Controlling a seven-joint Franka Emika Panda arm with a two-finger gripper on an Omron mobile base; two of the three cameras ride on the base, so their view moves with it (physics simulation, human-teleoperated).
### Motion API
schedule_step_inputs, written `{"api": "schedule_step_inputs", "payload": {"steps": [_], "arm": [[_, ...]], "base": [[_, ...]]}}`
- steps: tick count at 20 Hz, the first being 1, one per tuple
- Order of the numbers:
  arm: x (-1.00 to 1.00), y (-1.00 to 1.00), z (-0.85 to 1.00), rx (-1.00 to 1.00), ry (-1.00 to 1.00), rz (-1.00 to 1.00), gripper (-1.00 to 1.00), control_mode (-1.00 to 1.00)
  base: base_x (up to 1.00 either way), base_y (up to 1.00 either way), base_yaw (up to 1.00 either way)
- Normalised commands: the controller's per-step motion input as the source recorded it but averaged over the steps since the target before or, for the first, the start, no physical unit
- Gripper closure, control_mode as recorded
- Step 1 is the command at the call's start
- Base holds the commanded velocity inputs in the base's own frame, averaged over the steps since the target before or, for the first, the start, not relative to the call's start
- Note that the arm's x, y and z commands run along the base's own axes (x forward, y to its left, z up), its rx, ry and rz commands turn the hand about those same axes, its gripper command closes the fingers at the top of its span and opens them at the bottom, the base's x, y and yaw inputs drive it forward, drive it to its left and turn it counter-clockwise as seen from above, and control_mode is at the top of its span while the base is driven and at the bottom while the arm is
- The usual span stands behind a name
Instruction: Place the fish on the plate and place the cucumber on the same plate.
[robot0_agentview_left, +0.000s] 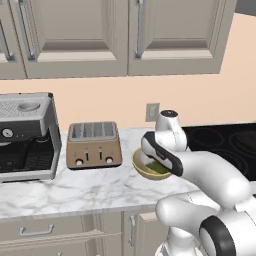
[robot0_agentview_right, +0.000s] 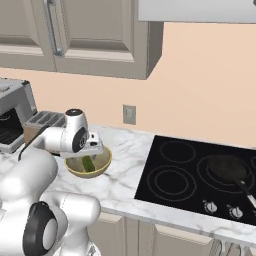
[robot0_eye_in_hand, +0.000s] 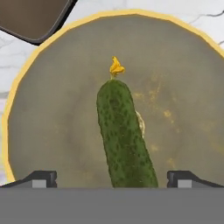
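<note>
Currently: cucumber (robot0_eye_in_hand: 124, 135) lying in yellow bowl (robot0_eye_in_hand: 52, 39) on counter (robot0_agentview_left: 75, 190). My gripper (robot0_eye_in_hand: 112, 178) hangs spread wide over it, holding nothing. Likely stiff, glossy, slippery; I'd grasp mid-length.

base views flank bowl (robot0_agentview_left: 150, 172), hand view close above, perhaps

Peach wall (robot0_agentview_left: 100, 100), beige upper cabinets (robot0_agentview_left: 75, 35), wall outlet (robot0_agentview_left: 152, 112), white marble counter (robot0_agentview_left: 75, 192), black cooktop (robot0_agentview_right: 190, 175).
</note>
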Motion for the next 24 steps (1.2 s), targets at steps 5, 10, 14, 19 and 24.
{"api": "schedule_step_inputs", "payload": {"steps": [5, 10, 14, 19, 24], "arm": [[0.24, 0.00, -0.02, 0.00, 0.02, 0.05, -1.00, -1.00], [0.18, 0.00, -0.02, 0.00, 0.04, 0.02, -1.00, -1.00], [0.00, 0.03, -0.20, 0.00, 0.01, 0.00, -1.00, -1.00], [0.01, 0.02, -0.29, 0.00, 0.00, 0.00, -1.00, -1.00], [0.09, 0.00, -0.24, 0.00, 0.00, 0.00, -1.00, -1.00]], "base": [[0.00, 0.00, 0.00], [0.00, 0.00, 0.00], [0.00, 0.00, 0.00], [0.00, 0.00, 0.00], [0.00, 0.00, 0.00]]}}
